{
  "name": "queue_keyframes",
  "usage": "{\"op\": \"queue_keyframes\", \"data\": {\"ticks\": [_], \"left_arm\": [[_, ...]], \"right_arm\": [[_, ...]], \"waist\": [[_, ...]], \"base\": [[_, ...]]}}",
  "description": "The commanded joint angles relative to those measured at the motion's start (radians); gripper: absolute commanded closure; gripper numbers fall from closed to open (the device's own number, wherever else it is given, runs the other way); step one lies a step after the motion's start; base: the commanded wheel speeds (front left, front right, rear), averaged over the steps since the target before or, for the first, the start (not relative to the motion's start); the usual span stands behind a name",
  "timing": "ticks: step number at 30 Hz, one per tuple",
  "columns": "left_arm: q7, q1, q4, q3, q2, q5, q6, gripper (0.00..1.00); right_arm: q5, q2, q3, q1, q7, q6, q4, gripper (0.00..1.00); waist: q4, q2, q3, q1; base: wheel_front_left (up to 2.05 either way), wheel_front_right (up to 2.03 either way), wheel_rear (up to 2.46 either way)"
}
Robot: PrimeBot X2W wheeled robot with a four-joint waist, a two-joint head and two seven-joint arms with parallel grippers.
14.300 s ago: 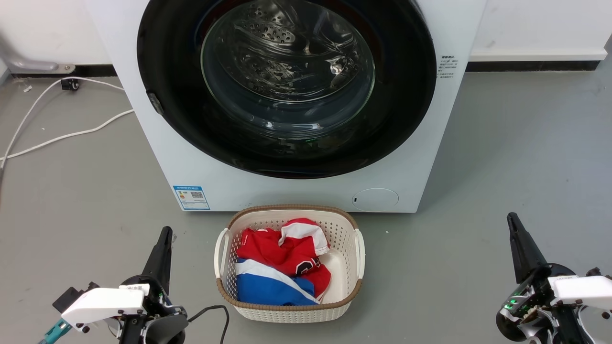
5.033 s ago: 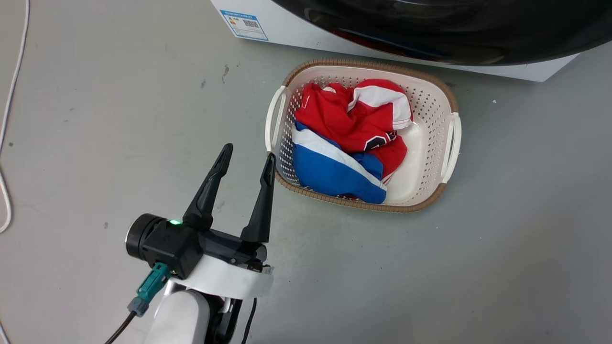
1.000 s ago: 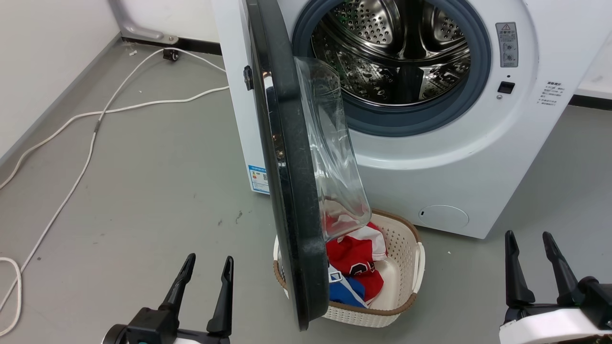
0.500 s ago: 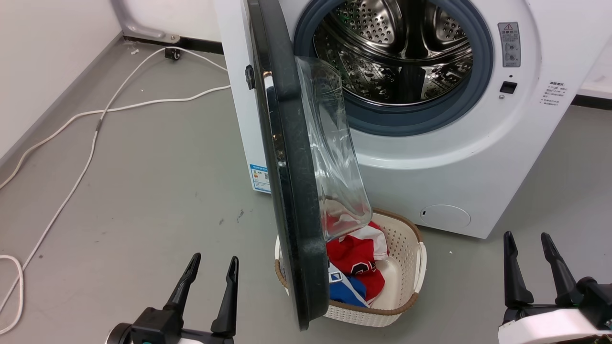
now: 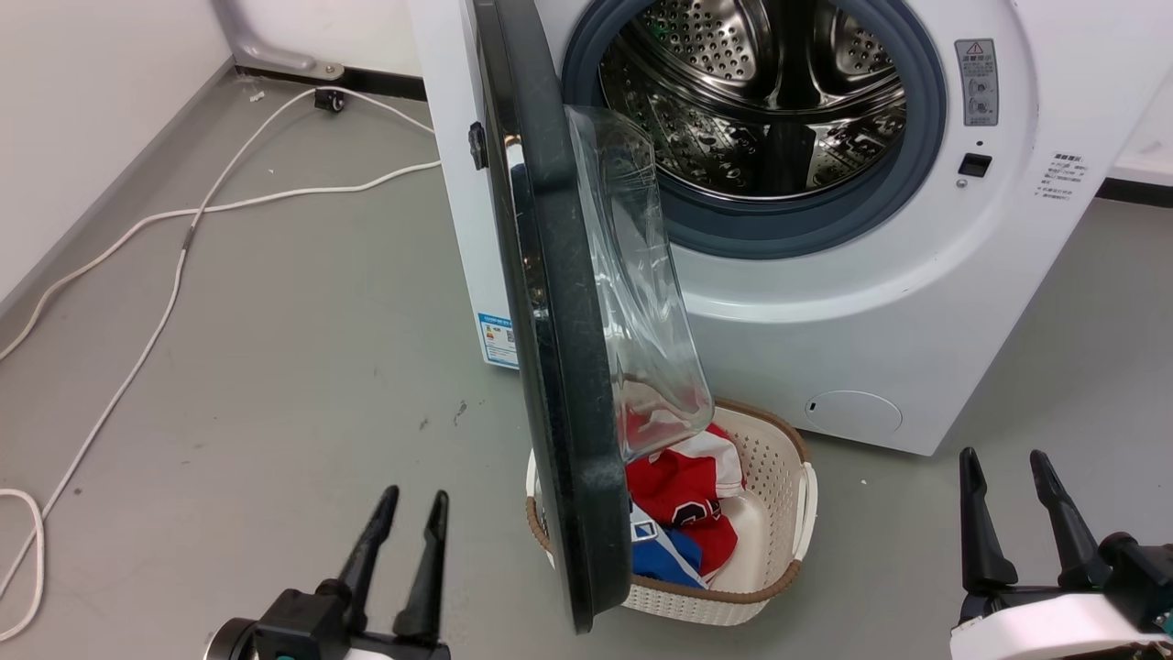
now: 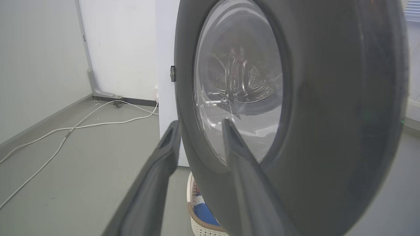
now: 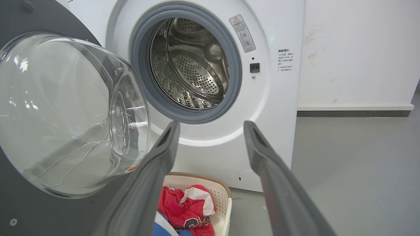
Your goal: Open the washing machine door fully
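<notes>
In front of the white washing machine point(image 5: 825, 321), the washing machine door point(image 5: 559, 367) stands swung out edge-on above a cream basket point(image 5: 765, 458) holding a red garment point(image 5: 683, 490) and a blue one point(image 5: 664, 557). The steel drum point(image 5: 761, 92) gapes behind. The left gripper point(image 5: 416, 495) and right gripper point(image 5: 1001, 456) sit low, fingers parted, grasping nothing. Since half a second earlier, the left fingers have drawn closer together and the door has not moved.
</notes>
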Motion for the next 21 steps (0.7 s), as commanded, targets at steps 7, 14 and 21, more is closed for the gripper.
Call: {"op": "queue_keyframes", "data": {"ticks": [7,14,21], "left_arm": [[-0.003,-0.034,-0.061,0.026,-0.001,0.001,0.0,1.0],[-0.003,-0.123,-0.212,0.086,-0.001,-0.043,0.024,1.0],[-0.003,-0.236,-0.318,0.058,-0.001,0.024,0.029,1.0]], "right_arm": [[0.002,0.003,-0.003,-0.014,-0.002,0.0,0.005,0.0],[-0.004,0.003,-0.008,-0.021,-0.002,0.0,0.013,0.0],[-0.006,0.003,-0.006,-0.024,-0.002,0.0,0.018,0.0]], "waist": [[0.004,0.0,0.001,0.0],[0.012,0.0,-0.001,0.0],[0.011,0.0,-0.008,0.0]], "base": [[0.0,0.0,0.0],[0.0,0.0,0.0],[0.0,0.0,0.0]]}}
